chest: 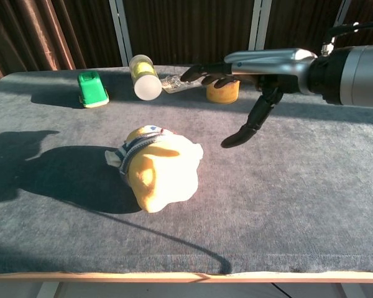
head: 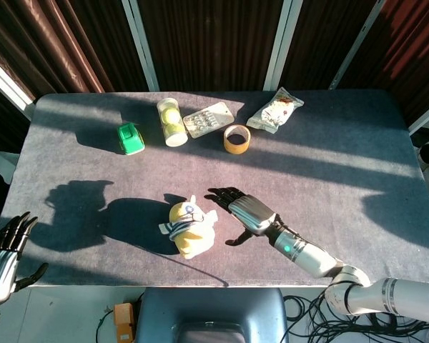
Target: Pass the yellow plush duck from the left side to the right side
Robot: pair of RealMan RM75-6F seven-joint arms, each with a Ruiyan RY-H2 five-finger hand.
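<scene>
The yellow plush duck [head: 189,231] with a striped band lies on the grey table near the front edge, left of centre; in the chest view the duck [chest: 159,168] fills the middle. My right hand [head: 242,211] hovers just right of it, fingers spread, holding nothing; the chest view shows the right hand [chest: 248,81] above and to the right of the duck, apart from it. My left hand [head: 3,250] is off the table's front left corner, fingers apart and empty.
At the back stand a green toy [head: 131,138], a clear tube with yellow balls [head: 171,121], a blister pack [head: 208,118], a tape roll [head: 237,138] and a snack packet [head: 275,110]. Dark curtains hang behind the table.
</scene>
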